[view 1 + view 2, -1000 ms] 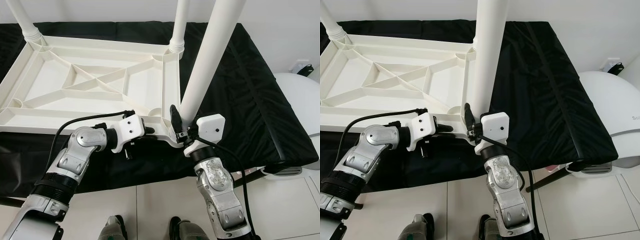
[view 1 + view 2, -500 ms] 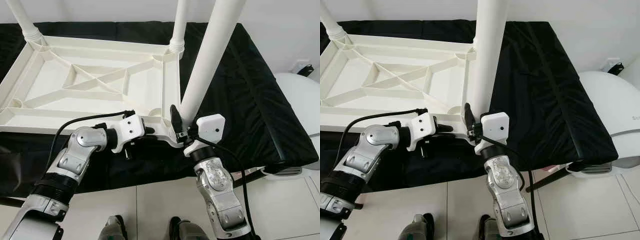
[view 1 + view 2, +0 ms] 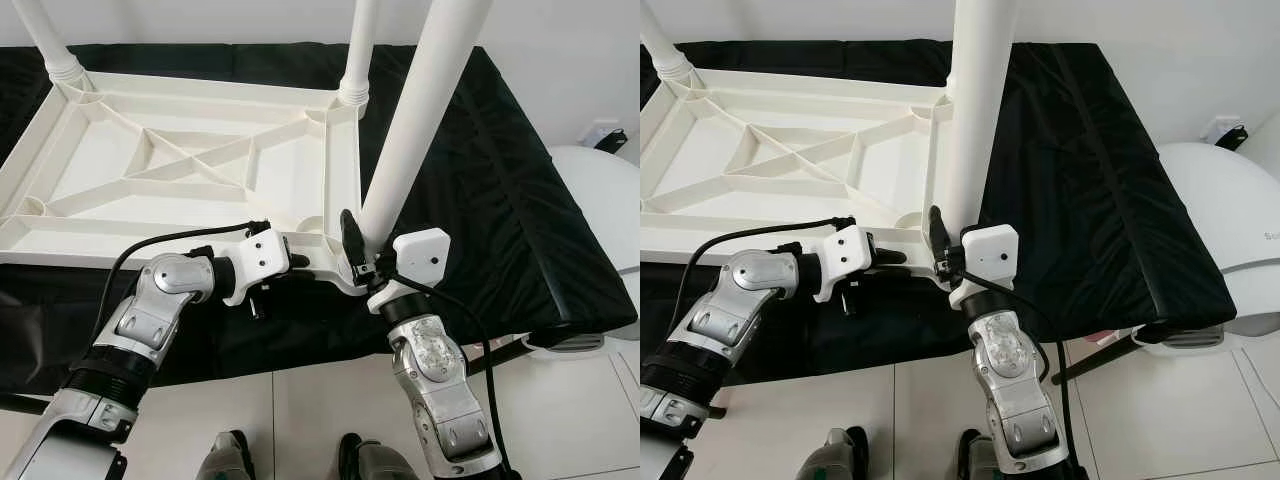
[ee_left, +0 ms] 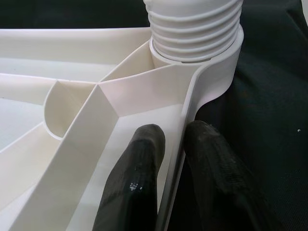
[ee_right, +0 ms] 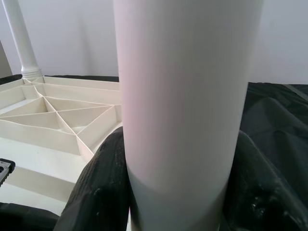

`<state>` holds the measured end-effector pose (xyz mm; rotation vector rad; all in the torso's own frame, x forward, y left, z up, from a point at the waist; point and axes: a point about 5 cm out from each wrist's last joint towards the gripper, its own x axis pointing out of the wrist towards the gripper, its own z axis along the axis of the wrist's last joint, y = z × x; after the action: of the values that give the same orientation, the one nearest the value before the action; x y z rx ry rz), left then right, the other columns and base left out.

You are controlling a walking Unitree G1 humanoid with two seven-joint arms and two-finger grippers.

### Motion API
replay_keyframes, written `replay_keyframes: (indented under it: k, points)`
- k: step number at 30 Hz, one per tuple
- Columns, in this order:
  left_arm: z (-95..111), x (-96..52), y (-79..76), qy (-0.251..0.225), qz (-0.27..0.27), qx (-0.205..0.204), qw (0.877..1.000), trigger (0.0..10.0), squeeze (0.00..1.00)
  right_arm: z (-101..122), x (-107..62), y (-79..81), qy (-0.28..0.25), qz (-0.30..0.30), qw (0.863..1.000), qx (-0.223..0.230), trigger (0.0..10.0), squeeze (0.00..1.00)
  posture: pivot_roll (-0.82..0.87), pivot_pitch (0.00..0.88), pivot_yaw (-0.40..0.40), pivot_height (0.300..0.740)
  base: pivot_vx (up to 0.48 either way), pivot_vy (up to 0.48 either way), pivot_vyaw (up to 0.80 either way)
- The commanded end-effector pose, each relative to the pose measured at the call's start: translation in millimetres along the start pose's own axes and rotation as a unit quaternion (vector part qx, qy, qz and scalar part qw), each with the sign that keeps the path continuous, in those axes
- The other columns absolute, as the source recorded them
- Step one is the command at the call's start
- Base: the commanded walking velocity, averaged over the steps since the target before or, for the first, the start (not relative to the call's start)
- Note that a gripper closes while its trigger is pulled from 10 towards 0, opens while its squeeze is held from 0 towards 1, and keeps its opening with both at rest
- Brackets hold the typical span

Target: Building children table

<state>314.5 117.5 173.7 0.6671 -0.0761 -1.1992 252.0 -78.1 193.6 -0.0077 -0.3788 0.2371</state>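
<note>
Tabletop upside down on black cloth; left gripper pinches its near rim by the corner socket, right gripper clamped round upright leg seated there.

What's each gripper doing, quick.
Left gripper: shut on the tabletop rim.
Right gripper: shut on the leg.
</note>
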Motion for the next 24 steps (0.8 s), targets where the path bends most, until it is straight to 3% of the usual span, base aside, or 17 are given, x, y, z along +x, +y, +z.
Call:
replay_keyframes:
  k: [1,3,7,8,10,11,24]
  points:
    - [-3.9,-7.6,1.4,0.002,0.02,-0.009,1.0,10.0,0.0,-39.2,-15.0,-10.6,0.111,-0.043,0.993,-0.009,10.0,0.29,0.1,0.243,-0.014,0.74,0.0,0.0,0.0]
    - [-3.8,-7.6,1.5,0.002,0.02,-0.009,1.0,10.0,0.0,-39.0,-14.7,-10.3,0.11,-0.04,0.993,-0.006,10.0,1.0,0.1,0.243,-0.014,0.74,0.0,0.0,0.0]
    - [-3.8,-7.7,1.8,0.002,0.021,-0.009,1.0,10.0,0.0,-38.1,-14.3,-9.0,0.107,-0.03,0.994,0.0,10.0,1.0,0.1,0.242,-0.016,0.74,0.0,0.0,0.0]
    - [-3.8,-7.8,1.8,0.002,0.022,-0.009,1.0,10.0,0.0,-37.8,-14.2,-7.5,0.108,-0.021,0.994,0.005,10.0,0.95,0.1,0.243,-0.017,0.74,0.0,0.0,0.0]
    - [-3.8,-7.9,1.8,0.002,0.022,-0.009,1.0,10.0,0.0,-37.7,-14.2,-6.5,0.108,-0.016,0.994,0.008,10.0,0.95,0.1,0.243,-0.017,0.74,0.0,0.0,0.0]
    - [-3.8,-7.9,1.8,0.001,0.022,-0.01,1.0,10.0,0.0,-37.4,-14.2,-6.0,0.108,-0.013,0.994,0.008,10.0,0.0,0.1,0.244,-0.018,0.74,0.0,0.0,0.0]
    - [-3.9,-8.4,2.1,0.001,0.024,-0.011,1.0,10.0,0.0,-33.9,-13.7,-7.2,0.094,0.008,0.995,0.015,10.0,0.0,0.1,0.247,-0.017,0.74,0.0,0.0,0.0]
